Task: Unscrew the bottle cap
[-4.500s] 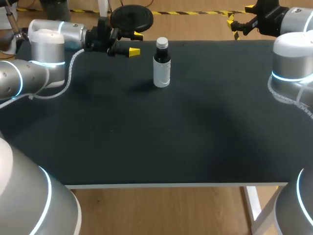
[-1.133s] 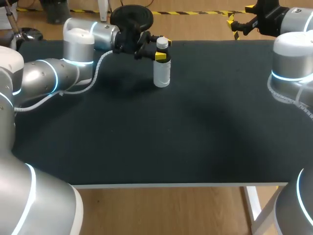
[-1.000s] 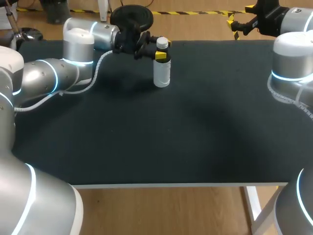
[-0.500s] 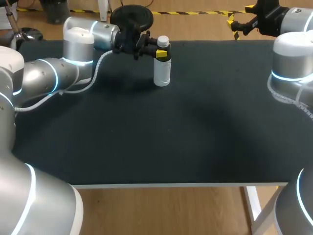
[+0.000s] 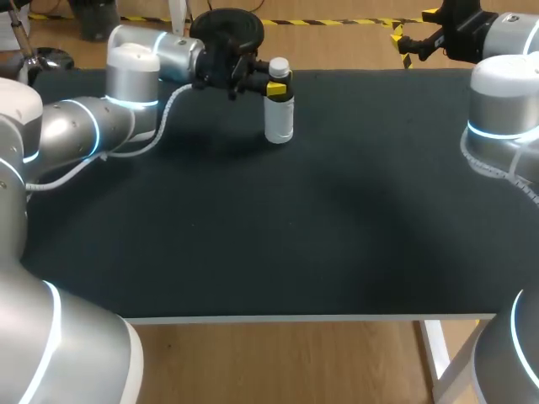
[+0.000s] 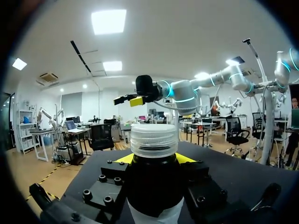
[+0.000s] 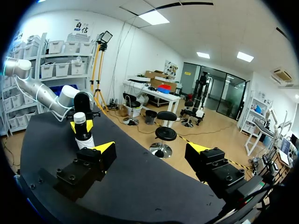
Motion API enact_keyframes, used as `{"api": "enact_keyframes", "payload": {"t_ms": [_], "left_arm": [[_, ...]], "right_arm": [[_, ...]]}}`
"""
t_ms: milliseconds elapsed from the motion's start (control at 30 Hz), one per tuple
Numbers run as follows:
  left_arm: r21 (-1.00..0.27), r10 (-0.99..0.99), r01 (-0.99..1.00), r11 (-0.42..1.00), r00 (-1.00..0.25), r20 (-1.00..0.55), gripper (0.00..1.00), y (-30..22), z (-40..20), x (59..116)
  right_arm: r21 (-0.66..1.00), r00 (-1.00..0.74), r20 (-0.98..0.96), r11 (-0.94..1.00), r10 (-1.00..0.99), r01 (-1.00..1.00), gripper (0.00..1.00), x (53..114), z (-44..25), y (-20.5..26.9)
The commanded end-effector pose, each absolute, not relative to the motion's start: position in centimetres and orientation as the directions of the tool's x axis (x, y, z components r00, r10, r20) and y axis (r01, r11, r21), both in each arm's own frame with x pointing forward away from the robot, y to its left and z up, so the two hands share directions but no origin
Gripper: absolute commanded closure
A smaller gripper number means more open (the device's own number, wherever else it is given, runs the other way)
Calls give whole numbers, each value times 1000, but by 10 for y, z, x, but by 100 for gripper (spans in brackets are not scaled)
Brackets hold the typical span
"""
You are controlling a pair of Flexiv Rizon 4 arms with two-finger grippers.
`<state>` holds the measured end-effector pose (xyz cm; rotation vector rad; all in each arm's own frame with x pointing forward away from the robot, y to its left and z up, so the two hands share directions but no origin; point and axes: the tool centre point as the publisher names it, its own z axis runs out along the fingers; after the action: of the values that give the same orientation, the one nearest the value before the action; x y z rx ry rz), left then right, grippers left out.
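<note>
1. A black counter (image 5: 295,236) fills the scene, with one robot arm at each end.
2. A small bottle (image 5: 279,118) stands upright close to the counter's far edge, a little toward the left arm's end from the middle. It has a dark upper body, a pale lower half and a ribbed whitish cap (image 5: 279,66) on top.
3. The left arm (image 5: 126,76) stretches along the far edge toward the bottle. The left tool (image 5: 276,85) pinches the bottle at its dark neck, just under the cap, with a yellow tip on each side.
4. From the left wrist, the bottle (image 6: 153,191) sits right between the fingers of the left tool (image 6: 153,159). Yellow tips peek out on both sides of the neck, and the cap (image 6: 153,140) rises clear above them.
5. The right arm (image 5: 505,93) stands at the counter's right end. The right tool (image 5: 413,27) hangs beyond the far right corner, well apart from the bottle, touching nothing.
6. From the right wrist, the right tool (image 7: 152,149) has its two fingers spread wide with nothing between them. Far ahead across the counter, the bottle (image 7: 84,137) shows upright with its cap (image 7: 80,116) on and the left tool (image 7: 81,126) around its neck.
7. From the left wrist, the right tool (image 6: 127,100) is seen in the distance beyond the cap, its fingers apart.
</note>
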<state>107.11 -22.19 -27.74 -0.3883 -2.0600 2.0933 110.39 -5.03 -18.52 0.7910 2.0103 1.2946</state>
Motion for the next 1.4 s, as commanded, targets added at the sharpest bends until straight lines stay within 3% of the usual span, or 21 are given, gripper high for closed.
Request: {"api": "enact_keyframes", "payload": {"t_ms": [33, 1400], "left_arm": [[-998, 419, 48, -37, -906, -59, 100, -221, -283, 1079], [-1000, 432, 3, -22, -902, -12, 100, -221, -286, 1081]], "right_arm": [[926, -634, -173, 344, 754, 157, 0, 1104, -185, -50], [926, -634, -173, 344, 754, 157, 0, 1104, -185, -50]]}}
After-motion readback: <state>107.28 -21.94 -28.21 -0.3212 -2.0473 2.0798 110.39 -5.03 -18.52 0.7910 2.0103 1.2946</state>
